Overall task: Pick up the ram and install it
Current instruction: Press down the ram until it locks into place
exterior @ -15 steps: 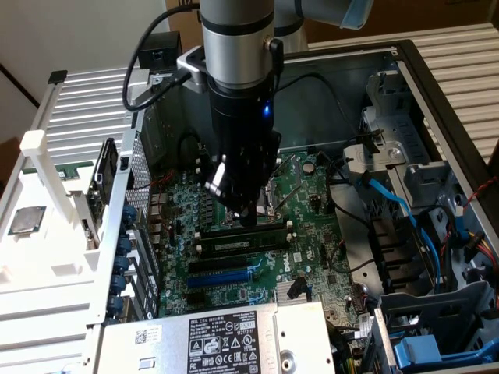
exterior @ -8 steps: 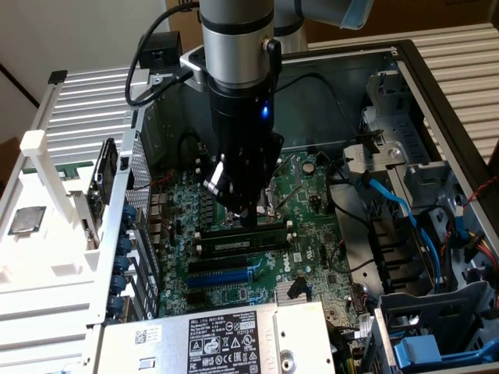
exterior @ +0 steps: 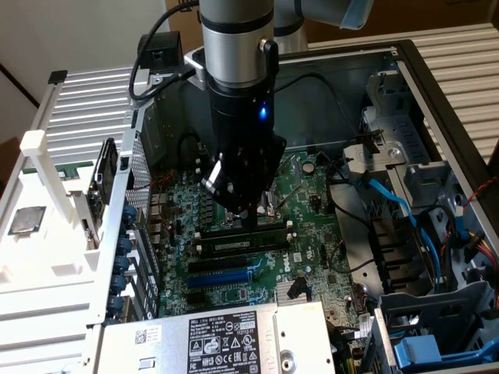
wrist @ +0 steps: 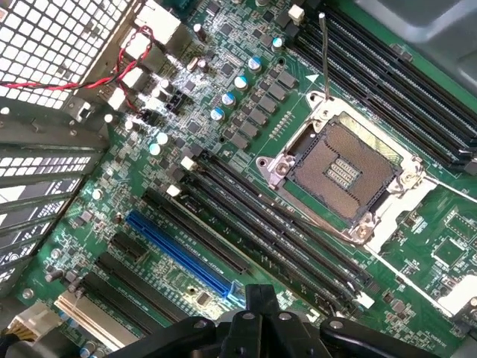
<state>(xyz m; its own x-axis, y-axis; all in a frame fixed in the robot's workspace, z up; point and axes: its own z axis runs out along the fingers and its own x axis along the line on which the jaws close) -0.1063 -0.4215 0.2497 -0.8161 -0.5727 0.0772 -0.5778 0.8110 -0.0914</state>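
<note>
The ram (exterior: 238, 244), a dark stick with a pale label strip, stands along the black memory slots (exterior: 234, 234) in the middle of the motherboard in the exterior view. My gripper (exterior: 249, 222) points straight down, shut, its tips right at the stick's upper edge near its middle. I cannot tell whether they touch it or whether the stick is fully seated. In the wrist view the gripper (wrist: 259, 298) hangs over the row of memory slots (wrist: 283, 224), between the blue expansion slot (wrist: 179, 253) and the open CPU socket (wrist: 346, 175).
The open PC case lies flat. A power supply (exterior: 234, 343) with a label sits at the near edge. Drive cages with blue cables (exterior: 421, 234) fill the exterior view's right. The perforated rear case wall (exterior: 125, 234) and a white frame (exterior: 47, 202) stand at its left.
</note>
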